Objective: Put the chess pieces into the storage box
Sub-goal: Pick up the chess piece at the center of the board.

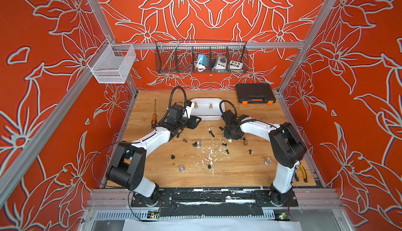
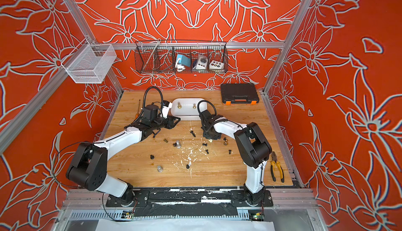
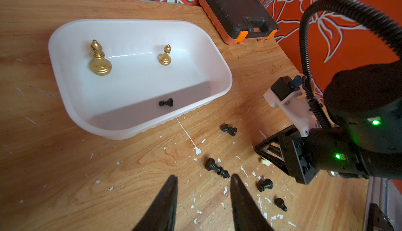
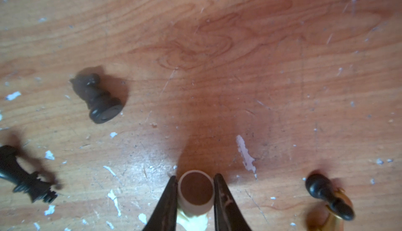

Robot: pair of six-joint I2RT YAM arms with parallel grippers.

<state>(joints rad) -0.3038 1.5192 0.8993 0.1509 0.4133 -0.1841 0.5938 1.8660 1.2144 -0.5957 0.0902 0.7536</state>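
The white storage box (image 1: 205, 116) (image 3: 139, 21) sits at the back middle of the table and holds two gold chess pieces (image 3: 99, 59) (image 3: 165, 56) and one small black one (image 3: 166, 103). My right gripper (image 4: 195, 176) (image 1: 231, 137) is down at the table, shut on a cream chess piece (image 4: 196, 189) whose round brown base faces the camera. My left gripper (image 3: 203, 176) (image 1: 196, 120) hovers open and empty near the box's front left. Loose black pieces (image 1: 212, 133) (image 3: 216, 168), silver ones (image 1: 198, 144) (image 1: 181, 168) and a gold one (image 1: 245, 141) lie scattered on the wood.
A black case with orange latches (image 1: 254, 93) lies at the back right. An orange-handled screwdriver (image 1: 154, 114) is at the left edge, yellow-handled pliers (image 1: 301, 171) at the right edge. Wire baskets (image 1: 201, 58) (image 1: 112, 63) hang above the table. White paint flecks mark the table's middle.
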